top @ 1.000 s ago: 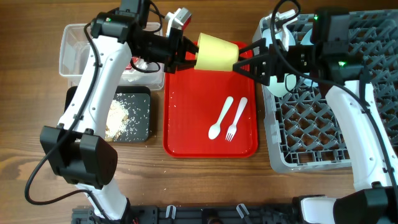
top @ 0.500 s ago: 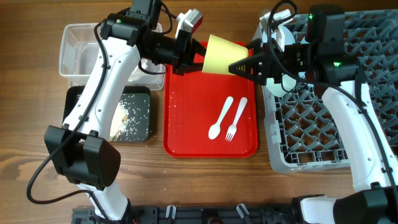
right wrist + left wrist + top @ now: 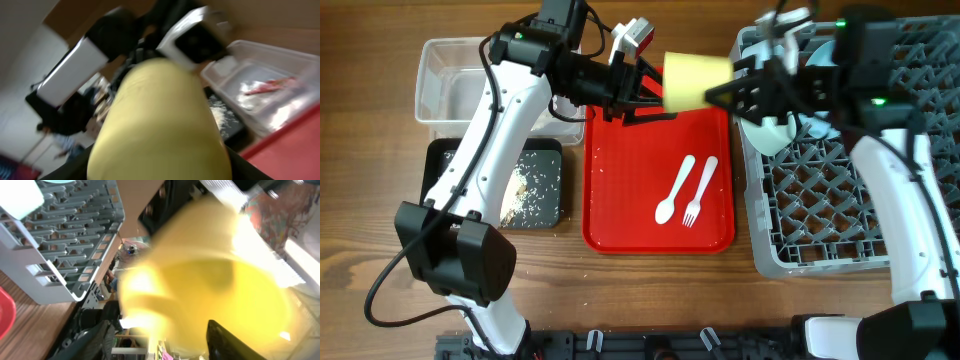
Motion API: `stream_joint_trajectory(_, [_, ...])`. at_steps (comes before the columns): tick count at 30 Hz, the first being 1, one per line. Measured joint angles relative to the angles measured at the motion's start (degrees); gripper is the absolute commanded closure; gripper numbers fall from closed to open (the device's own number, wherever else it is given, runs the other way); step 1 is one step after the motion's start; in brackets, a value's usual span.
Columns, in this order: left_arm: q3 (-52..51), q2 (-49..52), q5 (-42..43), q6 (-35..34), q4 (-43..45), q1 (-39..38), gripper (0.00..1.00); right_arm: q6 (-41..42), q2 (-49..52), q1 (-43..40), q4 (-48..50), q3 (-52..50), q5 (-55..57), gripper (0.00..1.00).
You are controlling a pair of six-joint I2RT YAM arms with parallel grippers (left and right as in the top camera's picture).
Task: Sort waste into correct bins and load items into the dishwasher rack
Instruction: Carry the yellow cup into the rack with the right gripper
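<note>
Wooden table [image 3: 380,280] is carrying the red tray [image 3: 620,200], w/ the yellow cup [image 3: 695,78] hanging on its side above the tray's far edge, just beside the dishwasher rack [image 3: 820,200]. Right gripper [image 3: 725,92] is clamping the cup's rack-side end. Left gripper [image 3: 650,92] is standing w/ fingers spread at the cup's open mouth, apparently not pinching it.

Risks, as judged:
- The cup is riding on one grip only, prob. on a smooth tapered wall, so it could be slipping or tilting en route to the rack.
- Left fingers, sitting close to the rim, could be snagging it.
- A drop would be hitting the tray near the spoon [image 3: 675,190] and fork [image 3: 700,190].
</note>
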Motion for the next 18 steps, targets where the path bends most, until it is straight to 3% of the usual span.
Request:
stream_joint_trajectory(9, [0.0, 0.0, -0.8, 0.0, 0.7, 1.3, 0.29, 1.4, -2.3, -16.6, -20.9, 0.0, 19.8, 0.59])
stream_joint_trajectory(18, [0.0, 0.0, -11.7, 0.0, 1.1, 1.3, 0.29, 1.3, -18.7, -18.4, -38.9, 0.0, 50.4, 0.58])
